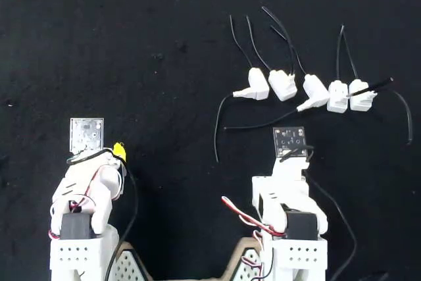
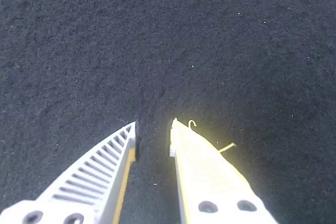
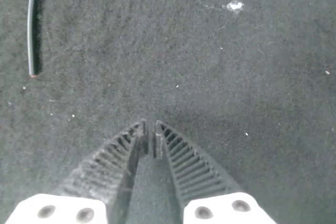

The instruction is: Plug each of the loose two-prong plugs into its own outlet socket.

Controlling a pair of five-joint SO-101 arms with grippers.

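Observation:
Several white plug and socket pieces lie in a row at the far right of the black table, from the leftmost piece [image 1: 255, 86] to the rightmost [image 1: 361, 95], each trailing thin black wires. I cannot tell plugs from sockets. Both arms are folded back at the near edge, well short of that row. My left gripper [image 2: 154, 124] hovers over bare cloth, its white and yellow fingers nearly together with only a narrow slit and nothing between them. My right gripper [image 3: 150, 125] is shut on nothing, also above bare cloth.
A long black wire [image 1: 217, 129] curves down from the row toward the right arm [image 1: 286, 195]; its loose end [image 3: 32, 24] lies ahead of the right gripper. The left arm [image 1: 89, 189] has open cloth around it.

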